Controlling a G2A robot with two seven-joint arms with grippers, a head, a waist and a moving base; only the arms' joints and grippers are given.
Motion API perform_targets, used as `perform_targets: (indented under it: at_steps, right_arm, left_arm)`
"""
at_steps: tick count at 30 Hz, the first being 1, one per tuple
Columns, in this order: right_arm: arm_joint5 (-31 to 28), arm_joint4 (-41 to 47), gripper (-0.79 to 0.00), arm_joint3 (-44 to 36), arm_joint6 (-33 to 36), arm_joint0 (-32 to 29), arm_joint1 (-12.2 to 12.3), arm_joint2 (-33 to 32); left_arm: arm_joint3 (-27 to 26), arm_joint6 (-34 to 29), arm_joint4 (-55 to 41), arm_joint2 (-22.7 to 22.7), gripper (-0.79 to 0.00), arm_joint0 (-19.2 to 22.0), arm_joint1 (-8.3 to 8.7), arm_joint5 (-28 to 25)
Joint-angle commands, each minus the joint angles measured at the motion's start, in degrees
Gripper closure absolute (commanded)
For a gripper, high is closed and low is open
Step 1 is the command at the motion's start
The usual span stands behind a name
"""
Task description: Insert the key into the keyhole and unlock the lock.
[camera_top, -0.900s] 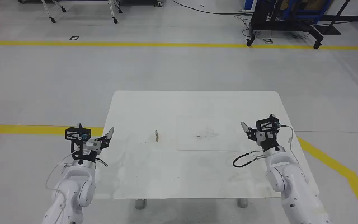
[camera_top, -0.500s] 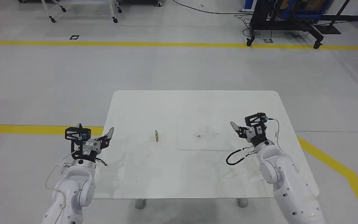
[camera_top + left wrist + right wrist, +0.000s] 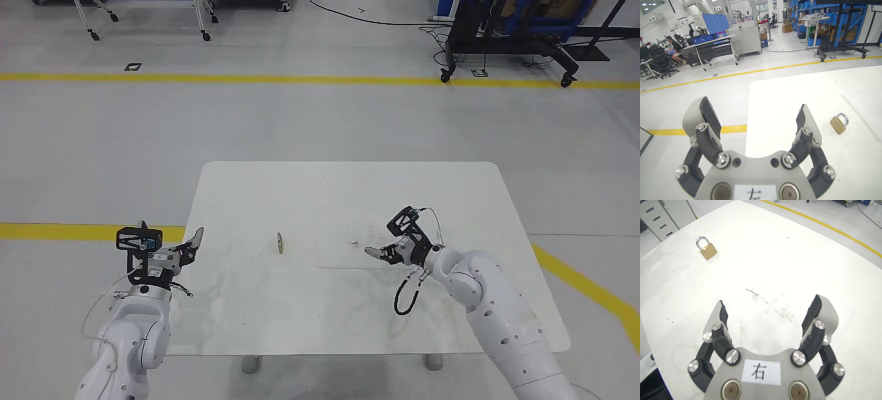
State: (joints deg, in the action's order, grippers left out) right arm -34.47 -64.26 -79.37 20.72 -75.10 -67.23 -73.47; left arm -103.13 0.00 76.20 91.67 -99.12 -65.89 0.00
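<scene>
Top view has the brass lock [image 3: 280, 242] resting left of the middle of the white counter [image 3: 350, 190], shackle closed. Well apart to its right lies the key [image 3: 752, 292], a thin sliver at the edge of a patch of dark scuff marks [image 3: 780, 309]. Right jaws hang low over the counter just beside the key, spread wide, holding nothing. Left jaws sit at the counter's left edge, likewise spread wide and empty, facing the far side, with the lock well off to their right
</scene>
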Motion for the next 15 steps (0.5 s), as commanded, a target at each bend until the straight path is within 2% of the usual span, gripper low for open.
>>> perform_targets:
  at_steps: [1, 4, 6, 7, 11, 15]
  right_arm:
    - [-1.95, 0.03, -0.785, 2.27, -0.43, 1.61, -0.09, 0.92]
    - [-5.75, -0.52, -0.785, 5.74, -1.57, 4.53, -0.3, 2.86]
    - [-10.9, -0.72, -0.763, 8.55, -2.47, 6.98, -0.42, 4.47]
    - [-13.0, -1.37, -0.622, 10.07, -2.71, 8.41, -0.42, 5.0]
    - [-18.64, -5.34, -0.449, 14.38, -4.37, 13.03, -0.59, 7.61]
    - [-21.06, -9.97, -0.437, 17.2, -5.78, 16.51, -0.94, 10.64]
  left_arm:
    - [0.0, 0.0, 0.0, 0.0, -0.785, 0.0, 0.0, 0.0]
    - [0.0, 0.0, 0.0, 0.0, -0.785, 0.0, 0.0, 0.0]
    - [0.0, 0.0, 0.0, 0.0, -0.785, 0.0, 0.0, 0.0]
    - [0.0, 0.0, 0.0, 0.0, -0.785, 0.0, 0.0, 0.0]
    - [0.0, 0.0, 0.0, 0.0, -0.785, 0.0, 0.0, 0.0]
    - [0.0, 0.0, 0.0, 0.0, -0.785, 0.0, 0.0, 0.0]
